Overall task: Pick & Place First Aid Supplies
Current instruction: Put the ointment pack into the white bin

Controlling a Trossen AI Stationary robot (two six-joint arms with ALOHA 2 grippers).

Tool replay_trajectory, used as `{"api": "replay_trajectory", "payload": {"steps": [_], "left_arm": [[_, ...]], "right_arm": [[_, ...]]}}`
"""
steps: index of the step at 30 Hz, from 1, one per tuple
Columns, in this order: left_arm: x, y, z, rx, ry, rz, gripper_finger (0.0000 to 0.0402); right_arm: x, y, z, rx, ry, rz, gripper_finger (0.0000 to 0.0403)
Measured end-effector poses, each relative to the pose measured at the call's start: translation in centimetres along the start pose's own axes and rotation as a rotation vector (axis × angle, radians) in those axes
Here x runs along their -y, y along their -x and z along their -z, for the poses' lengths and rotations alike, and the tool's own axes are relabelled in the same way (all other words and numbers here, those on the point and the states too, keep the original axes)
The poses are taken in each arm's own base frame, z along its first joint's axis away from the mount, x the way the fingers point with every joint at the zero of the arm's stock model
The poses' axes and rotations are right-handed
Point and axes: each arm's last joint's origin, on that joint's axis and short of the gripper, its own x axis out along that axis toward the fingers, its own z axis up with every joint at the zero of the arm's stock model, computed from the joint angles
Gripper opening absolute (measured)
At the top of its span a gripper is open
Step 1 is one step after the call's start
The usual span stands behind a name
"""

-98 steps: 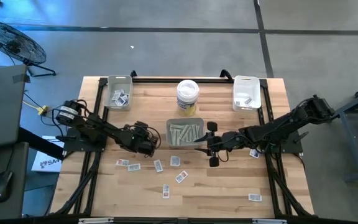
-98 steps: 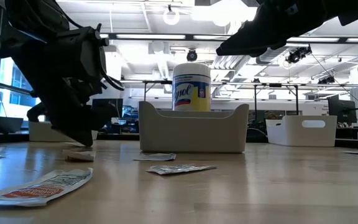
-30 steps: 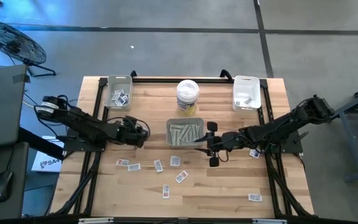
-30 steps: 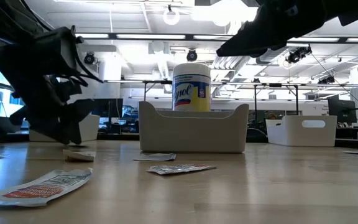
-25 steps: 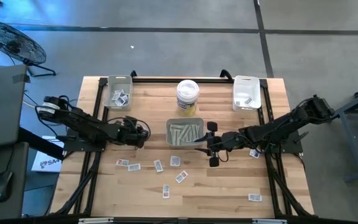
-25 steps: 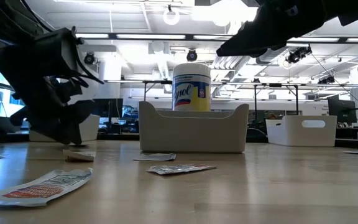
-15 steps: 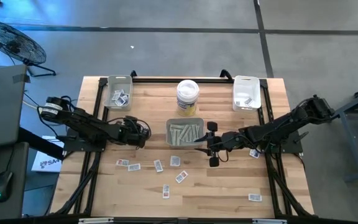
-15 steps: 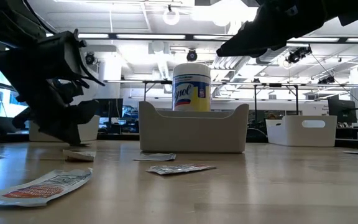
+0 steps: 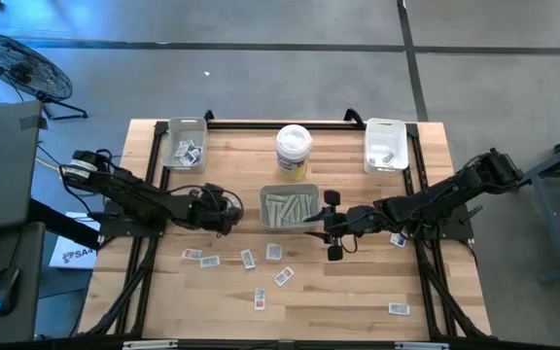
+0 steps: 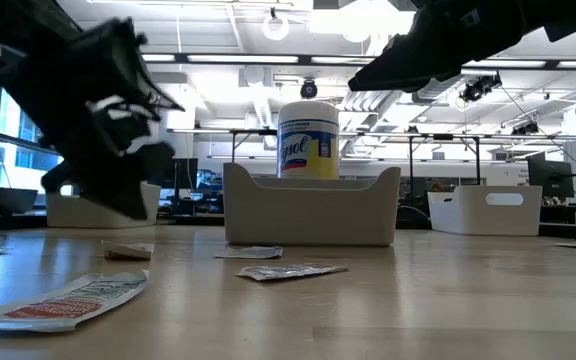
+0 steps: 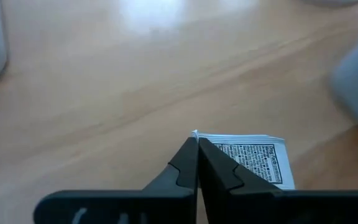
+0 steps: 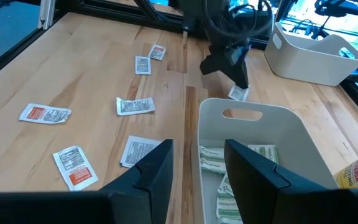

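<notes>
Pale wood table (image 9: 348,292) carries loose first aid packets (image 9: 248,260) scattered across its near half, approx. in front of the grey centre tray (image 9: 290,190). Left gripper (image 9: 229,210) sits just left of that tray, above the table. Left wrist view shows what the high view cannot: fingers (image 11: 182,168) pressed together on the corner of one white square packet (image 11: 253,155) w/ dark print, packet hanging clear of the wood. Right wrist view confirms this from the opposite side: left gripper (image 12: 236,81) w/ small white packet (image 12: 238,93) at its tip, just beyond the tray rim (image 12: 253,106). Right gripper (image 9: 325,226) hovers at the tray's right edge; right wrist view shows its fingers (image 12: 151,171) spread apart, nothing between them. Same view shows long narrow strip packets (image 12: 241,155) lying inside the tray, also visible from above. Low view hides tray contents behind the tray wall (image 10: 311,212) but shows the white tub (image 10: 308,140) w/ yellow label standing behind it, plus packets (image 10: 290,270) flat on the wood in front. High view: white tray (image 9: 185,143) at far left corner holding square packets, second white tray (image 9: 385,144) at far right corner, one packet (image 9: 398,308) apart near the front right.
</notes>
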Motion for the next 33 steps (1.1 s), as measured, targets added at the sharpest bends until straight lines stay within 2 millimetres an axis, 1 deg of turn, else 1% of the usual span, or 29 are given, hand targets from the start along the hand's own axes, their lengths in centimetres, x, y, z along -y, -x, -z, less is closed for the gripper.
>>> {"api": "replay_trajectory", "payload": {"steps": [3, 8, 10, 12, 15, 19, 22, 25, 28, 33], "left_arm": [[1.2, 1.0, -0.3, 0.052, -0.035, 0.036, 0.0001], [3.3, 3.5, -1.0, 0.152, -0.089, 0.099, 0.0000], [4.0, 4.7, -1.4, 0.174, -0.103, 0.131, 0.0000], [4.7, 5.7, -1.9, 0.160, -0.124, 0.173, 0.0000], [5.8, 6.7, -2.5, 0.142, -0.170, 0.224, 0.0000], [7.0, 7.6, -3.1, 0.103, -0.253, 0.310, 0.0000], [7.6, 7.9, -3.2, 0.068, -0.315, 0.390, 0.0000], [8.2, 8.2, -3.2, 0.029, -0.358, 0.482, 0.0000], [8.5, 8.4, -3.2, 0.009, -0.381, 0.542, 0.0000], [8.7, 8.6, -3.1, -0.008, -0.409, 0.577, 0.0000]], "right_arm": [[0.0, 0.0, 0.0, 0.001, 0.004, -0.001, 0.0138], [-0.1, 0.0, 0.0, 0.006, 0.043, -0.028, 0.0138], [-0.3, -0.2, -0.1, 0.029, 0.112, -0.035, 0.0138], [-0.7, -0.7, -0.2, 0.068, 0.215, -0.047, 0.0138], [-1.9, -2.2, 0.2, 0.097, 0.377, -0.067, 0.0138], [-3.9, -5.2, 0.0, 0.093, 0.571, -0.060, 0.0138], [-5.4, -7.5, -0.7, 0.070, 0.696, 0.008, 0.0138], [-6.6, -9.4, -1.4, 0.020, 0.837, 0.137, 0.0138], [-7.6, -10.9, -1.4, -0.050, 0.961, 0.233, 0.0138], [-8.3, -12.3, -1.1, -0.097, 1.078, 0.271, 0.0138]]}}
